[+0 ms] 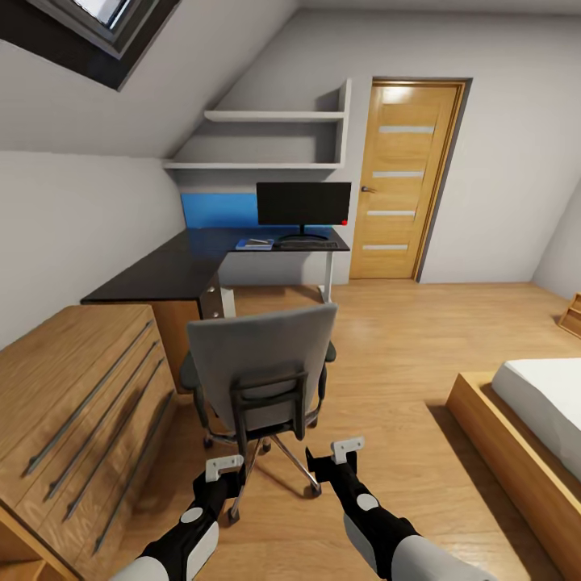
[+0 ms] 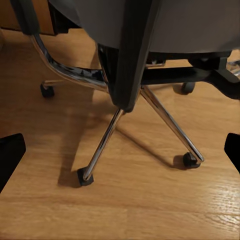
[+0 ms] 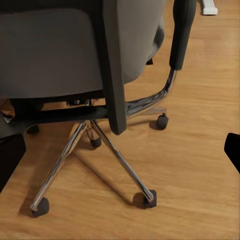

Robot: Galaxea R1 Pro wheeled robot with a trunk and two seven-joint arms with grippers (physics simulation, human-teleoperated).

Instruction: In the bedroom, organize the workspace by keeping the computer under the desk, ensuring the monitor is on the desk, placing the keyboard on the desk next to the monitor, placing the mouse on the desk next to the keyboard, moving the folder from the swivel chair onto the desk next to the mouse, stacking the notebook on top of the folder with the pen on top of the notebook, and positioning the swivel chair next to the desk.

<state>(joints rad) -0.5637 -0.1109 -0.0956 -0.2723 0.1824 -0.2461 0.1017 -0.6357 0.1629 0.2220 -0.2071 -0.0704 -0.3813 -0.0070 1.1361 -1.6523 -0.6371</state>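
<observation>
Bright, even light fills the room, the chair [image 1: 262, 363] casting soft floor shadows; wrist views look slightly blurred.

swivel chair [image 1: 262, 355]: matt grey cloth back, matt black plastic frame, glossy chrome star base [image 2: 145, 107] | worktop [image 1: 186, 262]: smooth black, slight sheen | floor [image 1: 403, 347]: smooth satin wood planks | drawer unit [image 1: 77, 403]: light wood, dull metal bar handles | monitor [image 1: 303, 203]: matt black screen

The head view looks from high up, forward and down, over the chair [image 1: 262, 363] toward the worktop [image 1: 173, 266] at the far wall. Both wrist views look from low and near at the chair's chrome base [image 2: 107, 135] [image 3: 107, 150], one from each side, and all three views share this chair.
</observation>
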